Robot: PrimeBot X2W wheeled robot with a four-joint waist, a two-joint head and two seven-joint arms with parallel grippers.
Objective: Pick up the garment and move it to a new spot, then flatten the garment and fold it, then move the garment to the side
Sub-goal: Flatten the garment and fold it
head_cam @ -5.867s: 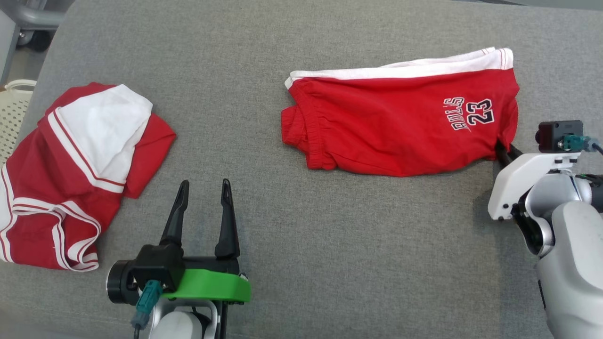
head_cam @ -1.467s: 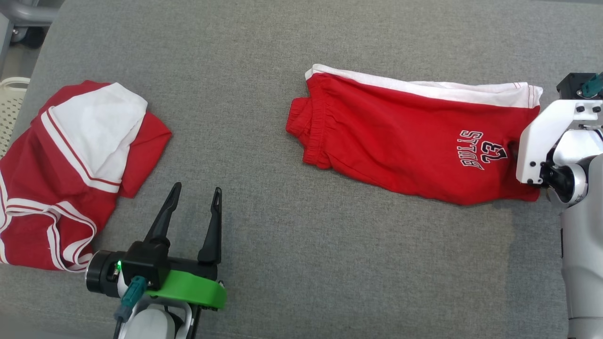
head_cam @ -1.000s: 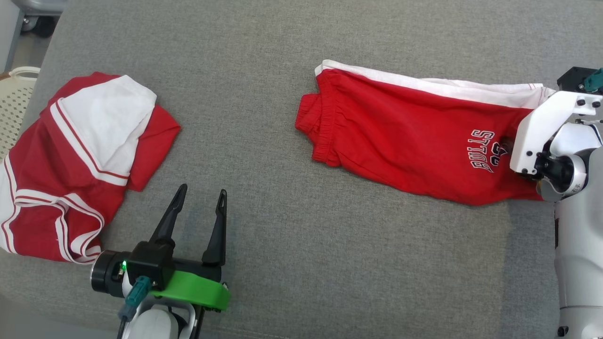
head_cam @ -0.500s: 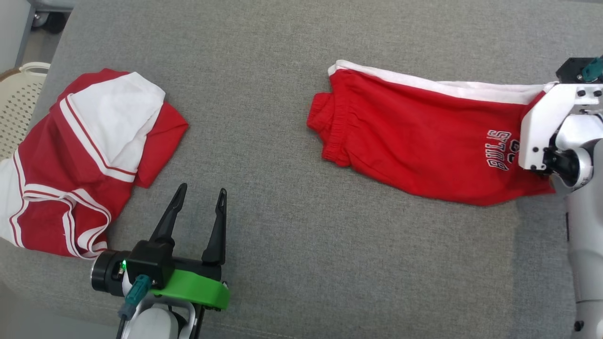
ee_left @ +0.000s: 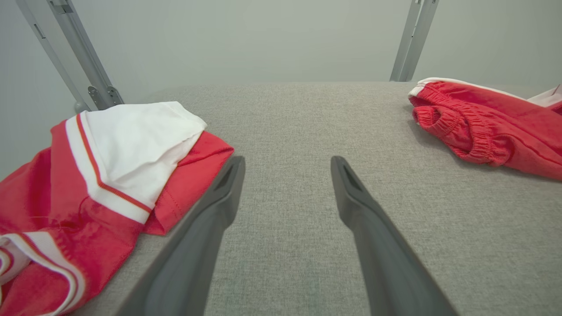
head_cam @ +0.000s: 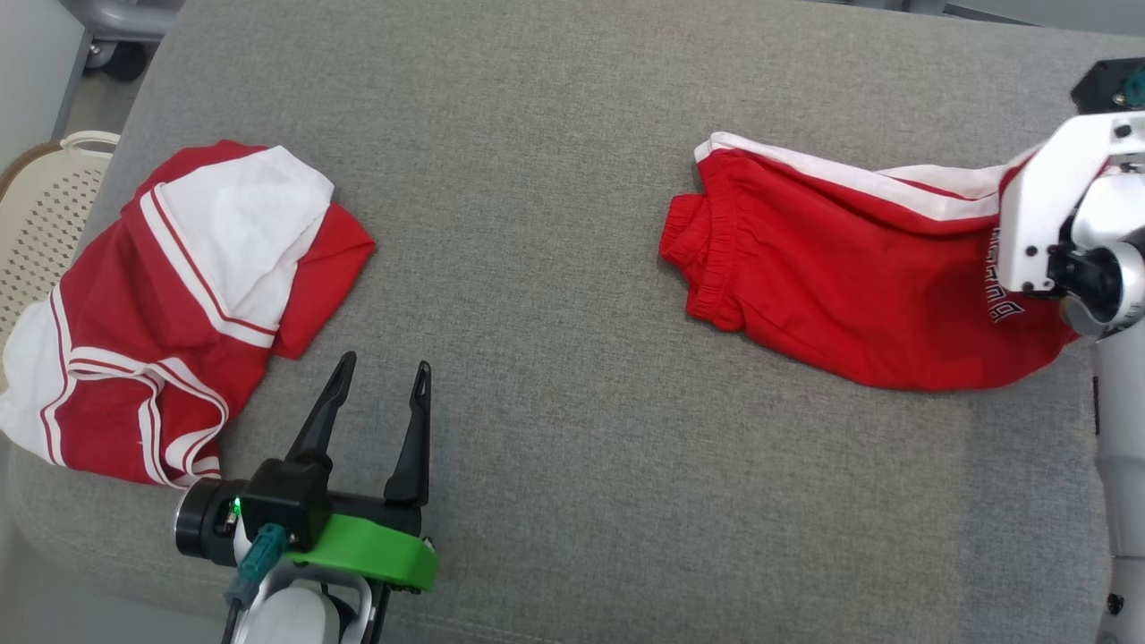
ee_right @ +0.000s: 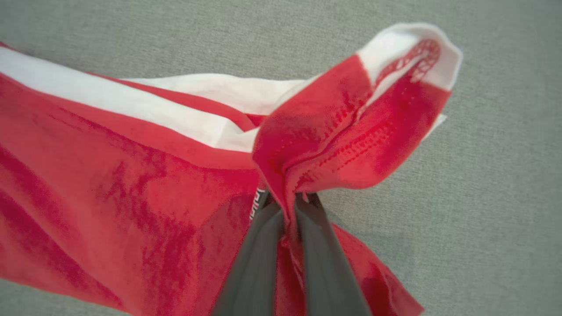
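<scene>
Shorts (head_cam: 841, 286): hem (ee_right: 386, 87) pinched in right gripper (ee_right: 290, 201) jaws, long axis trailing away toward the waistband (head_cam: 716, 259)
Left gripper (head_cam: 385, 360): jaws spread, empty, shorts well off to their right
Nearer arm: right, obviously

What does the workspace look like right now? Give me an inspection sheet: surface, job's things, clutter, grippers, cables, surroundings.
Surface: grey fabric pad, flat, no spills seen.
Job's things: red shorts lying at the right, hem end bunched and lifted.
Clutter: red-and-white jersey crumpled at the left, apart from the shorts.
Grippers: left gripper above bare pad, jaws apart, holding nothing; right gripper, jaws shut on the shorts' hem.
Cables: teal left-wrist plug with its lead; teal right-wrist plug.
Surroundings: cream perforated basket beside the pad's left edge; grey metal struts behind.
</scene>
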